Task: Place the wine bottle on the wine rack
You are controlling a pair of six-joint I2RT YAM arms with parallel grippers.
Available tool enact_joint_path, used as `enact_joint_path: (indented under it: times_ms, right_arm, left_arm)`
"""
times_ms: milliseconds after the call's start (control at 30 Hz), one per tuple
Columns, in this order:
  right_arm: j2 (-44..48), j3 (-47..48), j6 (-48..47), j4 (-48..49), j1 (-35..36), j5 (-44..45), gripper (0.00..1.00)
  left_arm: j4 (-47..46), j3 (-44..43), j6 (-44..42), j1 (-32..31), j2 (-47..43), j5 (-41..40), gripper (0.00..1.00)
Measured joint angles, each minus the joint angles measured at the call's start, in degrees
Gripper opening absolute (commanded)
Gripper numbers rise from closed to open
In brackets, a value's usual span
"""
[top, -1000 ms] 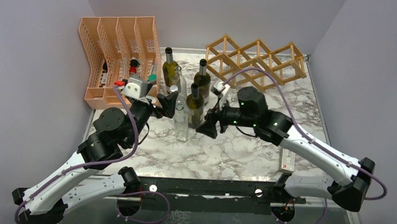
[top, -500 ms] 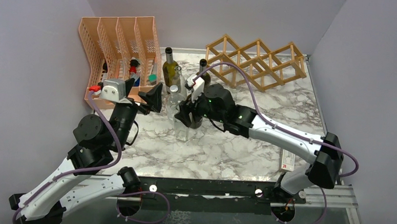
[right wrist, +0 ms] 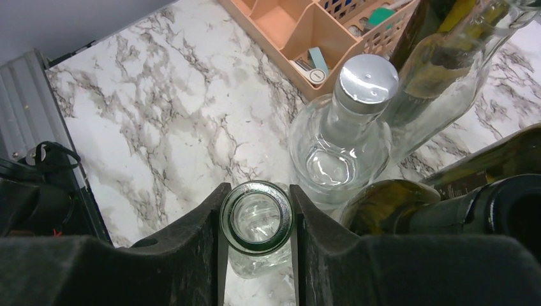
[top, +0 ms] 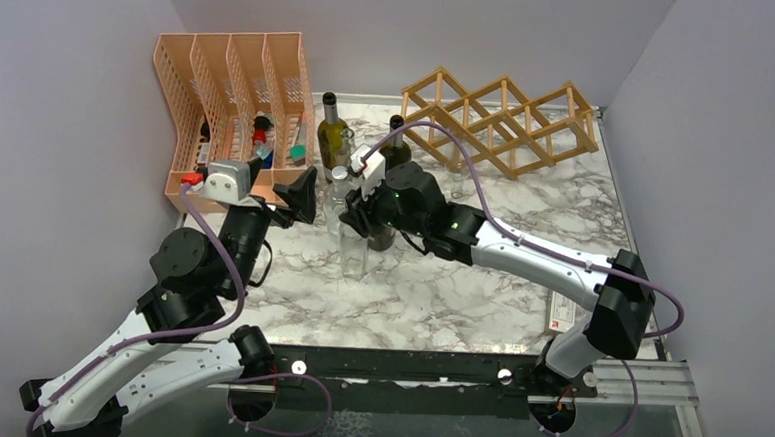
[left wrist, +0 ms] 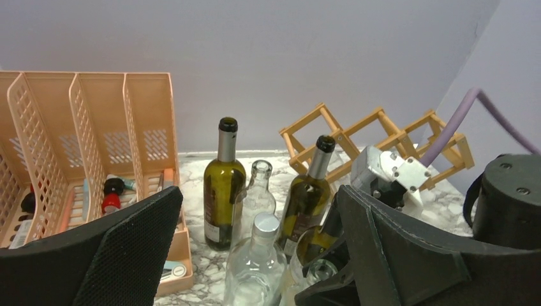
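R hand (top: 353, 216) was clenched on the neck of the clear wine bottle (right wrist: 256, 220), upright on the bench (top: 480, 283), w/ the wine rack (top: 499, 119) well apart at 1 o'clock. A straight lift is advised so neighbour bottles (top: 333, 136) aren't knocked. L hand (left wrist: 258, 197) was spread and empty; vs 1 s ago, R hand had been brought in from 3 o'clock.

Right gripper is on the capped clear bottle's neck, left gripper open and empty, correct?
Wrong bottle: the right wrist view shows the right gripper on the neck of the uncapped clear bottle; the capped clear bottle stands free beside it. The left gripper is open and empty.
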State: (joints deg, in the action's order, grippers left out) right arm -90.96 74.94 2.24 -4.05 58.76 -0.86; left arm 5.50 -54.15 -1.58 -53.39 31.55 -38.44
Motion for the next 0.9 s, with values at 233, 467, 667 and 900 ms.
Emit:
enact_joint_path:
  times_ms: [233,467,667,900]
  right_arm:
    - [3.32,-2.49,-1.36,-1.49,0.07,1.44,0.09]
    - [17.05,-9.31,0.15,-6.88,0.07,5.42,0.07]
    - [27.67,-10.88,4.15,-11.67,0.07,13.60,0.06]
    - [31.28,-9.77,9.94,-18.78,0.07,23.26,0.06]
  left_arm:
    - [0.59,4.13,0.00,0.00,-0.04,1.88,0.99]
    - [0.37,9.07,0.09,0.00,-0.22,11.13,0.99]
    - [-1.73,13.99,0.70,0.00,2.10,21.40,0.99]
    - [-11.89,18.10,1.49,0.00,13.38,33.92,0.99]
